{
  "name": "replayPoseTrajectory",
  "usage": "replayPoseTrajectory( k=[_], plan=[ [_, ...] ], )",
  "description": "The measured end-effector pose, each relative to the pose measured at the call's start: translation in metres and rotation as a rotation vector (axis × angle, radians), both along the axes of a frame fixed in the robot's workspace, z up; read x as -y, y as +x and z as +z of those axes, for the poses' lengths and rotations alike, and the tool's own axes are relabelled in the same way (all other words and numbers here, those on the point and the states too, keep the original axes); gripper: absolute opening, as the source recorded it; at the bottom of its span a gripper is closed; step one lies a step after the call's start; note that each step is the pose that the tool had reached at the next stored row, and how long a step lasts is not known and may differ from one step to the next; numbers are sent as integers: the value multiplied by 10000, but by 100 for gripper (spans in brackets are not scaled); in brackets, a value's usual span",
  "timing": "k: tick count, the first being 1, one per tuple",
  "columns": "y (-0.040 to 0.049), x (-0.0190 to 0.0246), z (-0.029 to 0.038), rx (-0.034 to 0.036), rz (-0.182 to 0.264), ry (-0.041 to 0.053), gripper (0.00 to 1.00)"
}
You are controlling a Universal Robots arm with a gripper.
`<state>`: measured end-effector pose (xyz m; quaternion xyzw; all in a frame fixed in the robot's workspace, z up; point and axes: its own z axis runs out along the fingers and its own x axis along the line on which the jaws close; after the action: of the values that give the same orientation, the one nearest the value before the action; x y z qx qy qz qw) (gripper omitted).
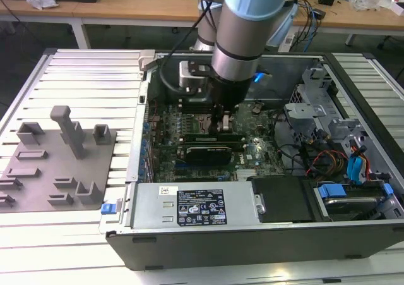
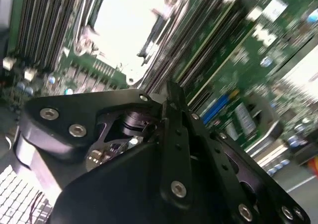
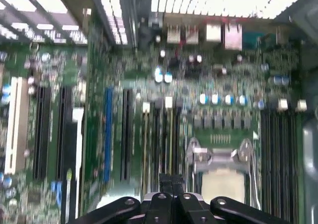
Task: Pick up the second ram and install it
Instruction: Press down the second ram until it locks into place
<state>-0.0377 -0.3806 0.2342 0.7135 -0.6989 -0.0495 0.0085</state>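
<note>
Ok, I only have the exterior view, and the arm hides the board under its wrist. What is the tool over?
Observer: In the first wrist view the tool hangs over the narrow slots right beside the processor socket.
Operator: Are there more slots past that socket?
Observer: Yes, a bank of dark slots runs along the socket's other side.
Operator: Can you see any clips on the slots by the tool?
Observer: Yes, white clips sit at the ends of those slots, on the end toward the rear ports.
</note>
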Motion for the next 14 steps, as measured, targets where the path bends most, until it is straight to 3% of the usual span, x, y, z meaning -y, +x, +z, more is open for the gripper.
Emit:
replayPoseTrajectory(
  k=[1,2,6,9,11,12,14],
  plan=[
    [-101,-5,-17,15,0,-1,11],
    [-134,-6,-32,16,1,-2,11],
    [-141,-6,-71,15,0,1,11],
    [-134,-8,-65,17,-2,19,11],
    [-98,-8,-14,19,1,14,11],
    [-34,-7,34,16,-1,15,11],
    [94,-12,58,-10,-1,22,11]
  ],
)
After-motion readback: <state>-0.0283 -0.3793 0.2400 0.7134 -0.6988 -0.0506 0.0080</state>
